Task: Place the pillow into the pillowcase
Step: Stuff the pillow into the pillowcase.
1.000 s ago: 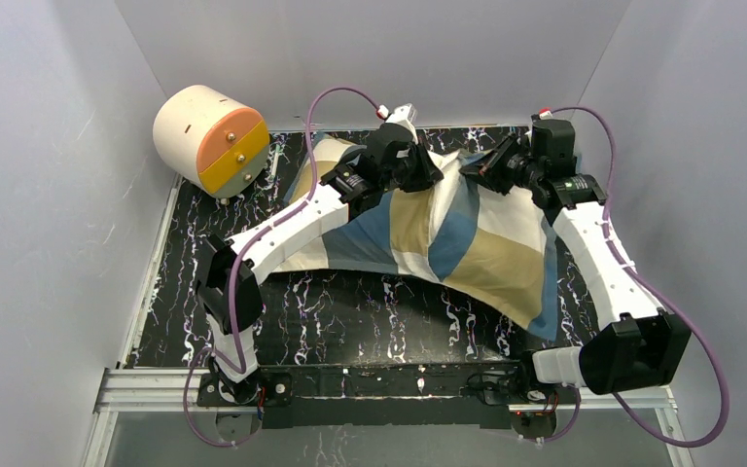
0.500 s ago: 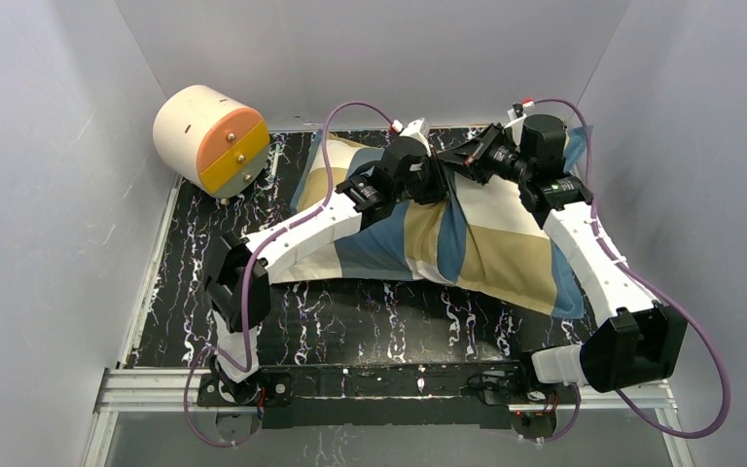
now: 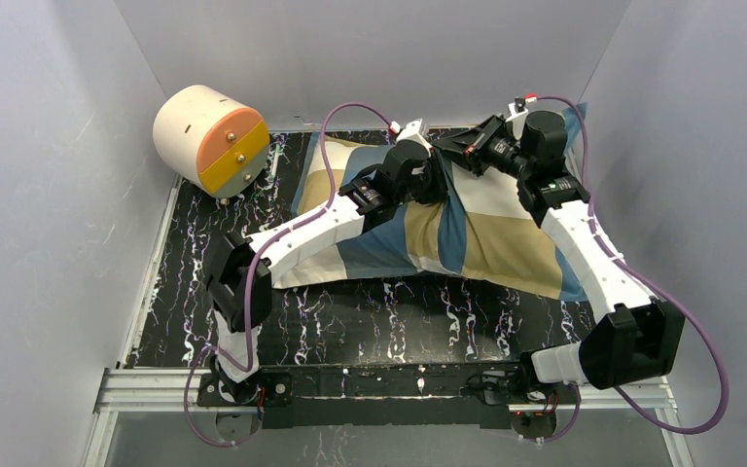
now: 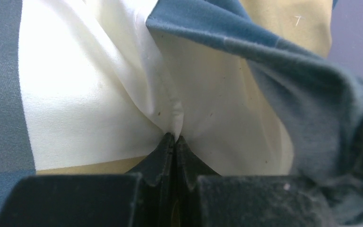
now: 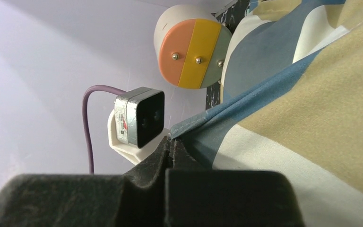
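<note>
Top external view: the pillowcase (image 3: pixel 506 238) lies long axis left-to-right, its bulk nearward of both pincers. The left gripper (image 4: pixel 174 142) and right gripper (image 5: pixel 170 142) each pinch its fabric near the far edge, close together. The pillow is unseen, judged inside.

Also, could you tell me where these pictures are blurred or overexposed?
Left wrist: the left gripper is blurred, and the cream panel of the pillowcase glares near white. Right wrist: the right gripper is soft up close, the cylinder sharp. Top external: evenly lit and sharp.
</note>
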